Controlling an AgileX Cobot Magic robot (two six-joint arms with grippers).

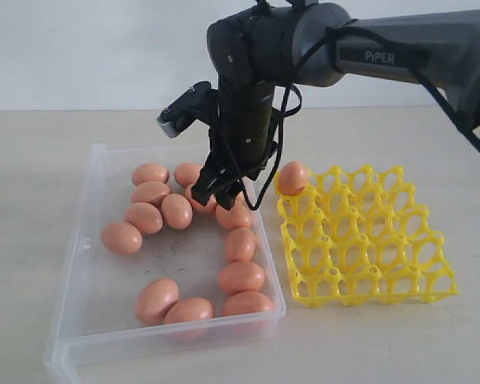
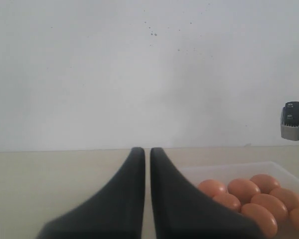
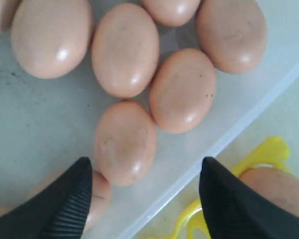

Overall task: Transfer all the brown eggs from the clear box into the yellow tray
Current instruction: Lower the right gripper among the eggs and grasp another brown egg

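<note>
Several brown eggs (image 1: 176, 211) lie loose in the clear box (image 1: 72, 320) on the left. To its right stands the yellow tray (image 1: 368, 248), with one brown egg (image 1: 293, 177) in its back-left cup. My right gripper (image 1: 218, 194) hangs open over the box's back right corner, just above the eggs. In the right wrist view its fingertips (image 3: 82, 174) straddle the box wall (image 3: 229, 134), with an egg (image 3: 125, 142) close to one tip, and nothing is held. My left gripper (image 2: 145, 152) is shut and empty, away from the box.
The right arm (image 1: 384, 48) reaches in from the upper right, across the tray's back edge. Its wrist camera housing (image 1: 180, 108) sticks out over the box's back wall. The light table (image 1: 368, 344) runs in front of the tray, with a white wall behind.
</note>
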